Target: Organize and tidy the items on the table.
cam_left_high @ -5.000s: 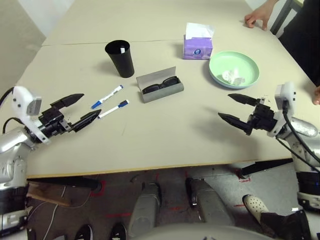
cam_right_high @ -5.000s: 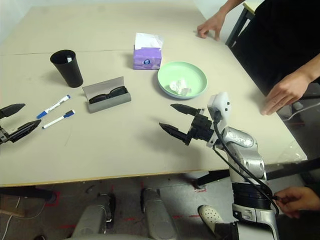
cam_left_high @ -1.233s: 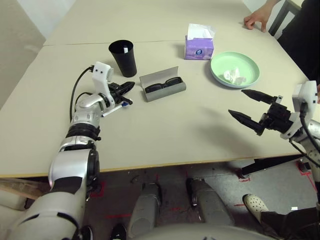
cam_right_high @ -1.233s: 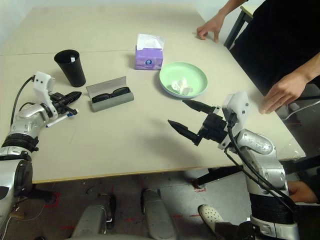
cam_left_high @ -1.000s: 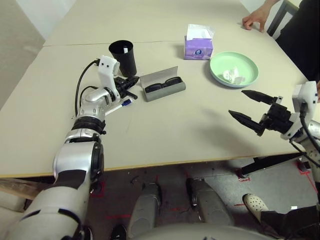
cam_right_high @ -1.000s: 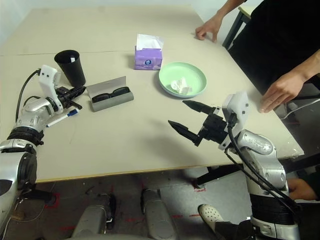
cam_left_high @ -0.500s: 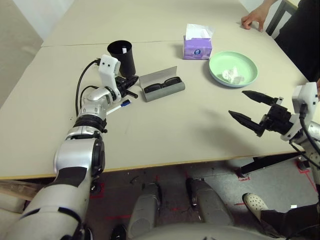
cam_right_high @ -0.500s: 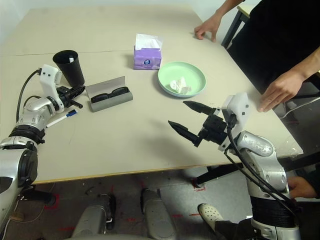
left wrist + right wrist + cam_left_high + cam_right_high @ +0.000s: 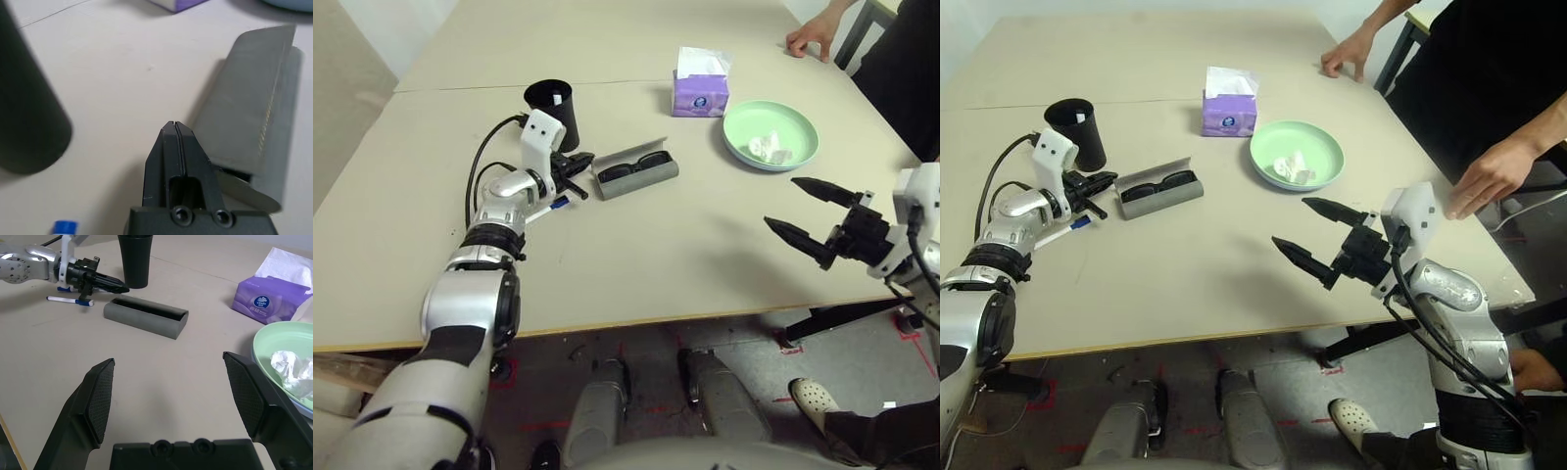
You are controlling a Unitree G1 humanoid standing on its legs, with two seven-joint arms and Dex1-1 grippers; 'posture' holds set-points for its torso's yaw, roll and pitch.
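Left wrist view: the left end effector [image 9: 174, 128] is seen clenched on nothing, its tips just beside the lid of the grey glasses case [image 9: 636, 174], near the black cup [image 9: 554, 110] on the surface [image 9: 626, 255]. A marker [image 9: 1065, 227] lies beneath that arm. The right end effector [image 9: 811, 211] is held spread apart above the surface, near the green plate [image 9: 771, 135] carrying the tissue [image 9: 767, 148].

Cup [image 9: 553, 114] behind case [image 9: 636, 174]

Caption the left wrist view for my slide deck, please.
Shut left tool beside the half-closed lid of the grey oblong glasses case, tall black cup nearby.
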